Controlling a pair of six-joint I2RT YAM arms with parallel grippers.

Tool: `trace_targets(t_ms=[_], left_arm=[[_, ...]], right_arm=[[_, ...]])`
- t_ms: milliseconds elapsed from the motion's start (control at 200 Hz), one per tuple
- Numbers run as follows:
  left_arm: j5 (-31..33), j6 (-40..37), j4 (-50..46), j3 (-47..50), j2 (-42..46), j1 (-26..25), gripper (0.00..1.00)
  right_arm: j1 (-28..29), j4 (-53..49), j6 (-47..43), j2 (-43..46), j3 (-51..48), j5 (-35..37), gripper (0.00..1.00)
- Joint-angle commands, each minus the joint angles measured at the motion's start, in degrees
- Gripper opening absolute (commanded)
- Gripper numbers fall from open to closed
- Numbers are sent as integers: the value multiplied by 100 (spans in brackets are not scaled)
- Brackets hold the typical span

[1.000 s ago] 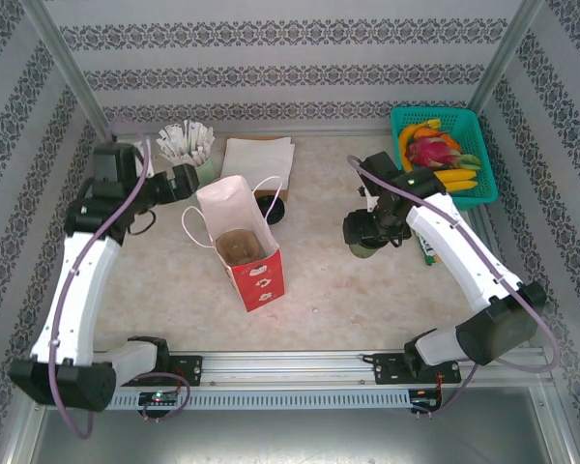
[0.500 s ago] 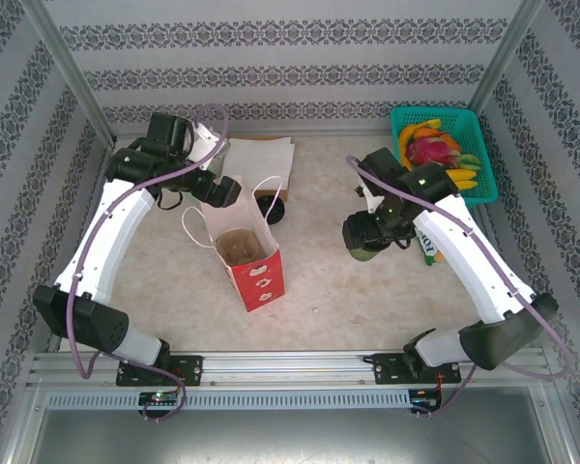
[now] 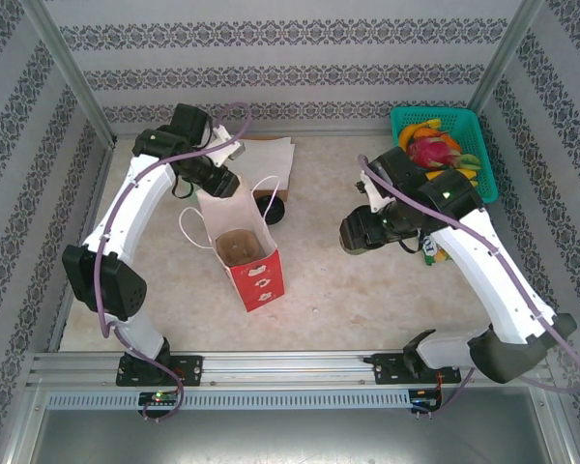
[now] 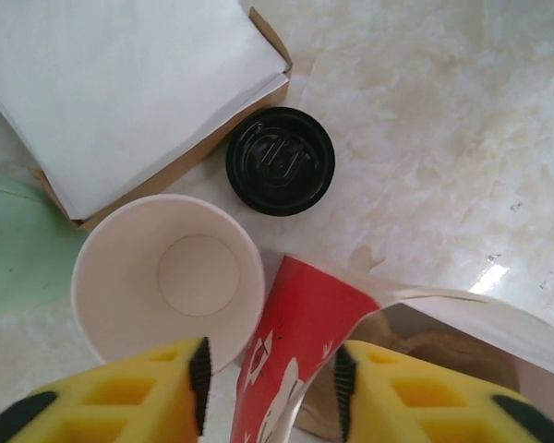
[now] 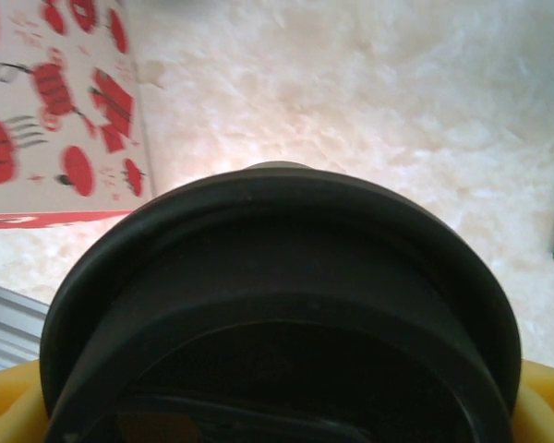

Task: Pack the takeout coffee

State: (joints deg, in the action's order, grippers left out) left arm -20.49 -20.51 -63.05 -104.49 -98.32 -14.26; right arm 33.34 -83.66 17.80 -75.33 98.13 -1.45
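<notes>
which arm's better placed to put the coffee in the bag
Right. The right gripper holds the takeout coffee beside the open paper bag; the left gripper straddles the bag's rim and carries nothing to pack.

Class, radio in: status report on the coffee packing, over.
Left gripper straddles paper bag rim, jaws apart. Right gripper grips takeout coffee, right of bag. Bag mouth open.

Lidded takeout coffee (image 5: 286, 268) near patterned bag (image 5: 55, 111)

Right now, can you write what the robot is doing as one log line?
left hand: jaws astride paper bag rim | right hand: gripping takeout coffee | packing: not yet done
</notes>
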Motion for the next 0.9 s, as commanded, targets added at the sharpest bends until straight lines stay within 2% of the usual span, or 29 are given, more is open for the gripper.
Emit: trace_targets(t_ms=[0,185,395,535,719,894], left_arm=[[-47,55,-161,-114,89,-246,39],[423,413,-371,-120,15,-496,35],[425,1165,-419,-228,-16,-556,31],[614,1915,-503,-319,-62,-675,31],[647,2503,-665,-405,-51,-882,33],[782,2679,-729,-405,-71,-880,34]], right_arm=[[263,163,98,74,478,-103,75],[1027,313,-56,-141,1162,-218,75],[1839,672,-6,-563,2098,-251,75],[2297,516,-52,-1178,2877,130,75],[2525,443,-145,-1913,3521,305,75],[2737,203,-119,-2617,4033,710,75]])
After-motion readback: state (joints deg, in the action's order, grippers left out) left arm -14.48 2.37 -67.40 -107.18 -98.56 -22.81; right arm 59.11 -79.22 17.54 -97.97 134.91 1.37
